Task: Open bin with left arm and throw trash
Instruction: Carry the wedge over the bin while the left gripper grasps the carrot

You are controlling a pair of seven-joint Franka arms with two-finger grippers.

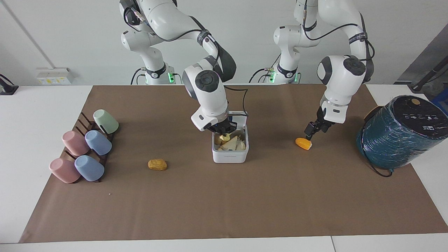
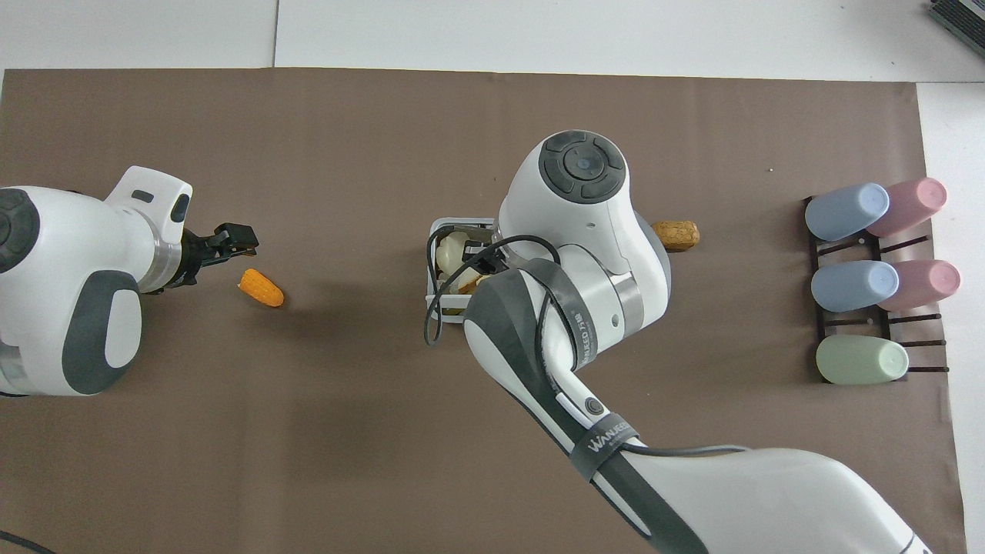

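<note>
The white bin point(image 1: 230, 154) stands mid-table with its lid point(image 1: 241, 121) up and food scraps inside; in the overhead view only its rim point(image 2: 432, 258) shows beside the right arm. My right gripper point(image 1: 224, 131) is low over the bin's opening, shut on the pale yellow block point(image 1: 223, 135). The orange piece point(image 1: 303, 143) point(image 2: 261, 287) lies toward the left arm's end. My left gripper point(image 1: 310, 134) point(image 2: 240, 241) is open, just above it. The golden-brown lump point(image 1: 157, 164) point(image 2: 676, 235) lies toward the right arm's end.
Several pastel cups point(image 1: 87, 150) point(image 2: 869, 277) lie on a dark rack at the right arm's end. A big teal wrapped cylinder point(image 1: 399, 134) stands at the left arm's end. A brown mat point(image 1: 224, 203) covers the table.
</note>
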